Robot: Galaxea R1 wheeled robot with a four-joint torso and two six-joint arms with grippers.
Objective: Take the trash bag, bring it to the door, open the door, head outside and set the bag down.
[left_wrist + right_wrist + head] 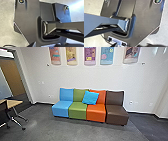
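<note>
Where the trash bag lies relative to either end effector, I cannot tell. For the left end effector, I cannot tell whether it is released, clenched or grasping something; the same goes for the right end effector. Near the left one, a thin dark curved edge (9, 45) lies against the pale floor (6, 28); what it belongs to is unclear. Near the right one is a dark patch (158, 45), and whether it is the bag or a shadow I cannot tell.

Well ahead of both end effectors, four seats stand side by side along a white wall (82, 77): a blue seat (60, 110), a green seat (77, 111), an orange seat (96, 113) and a brown seat (117, 114). A bright blue cushion (90, 97) leans tilted across the backs of the green and orange ones. Five colourful panels hang above. Ahead to the left are a desk (15, 104) on wheeled metal legs, a dark chair (3, 113) beside it, and, beyond, a door frame (23, 79).
</note>
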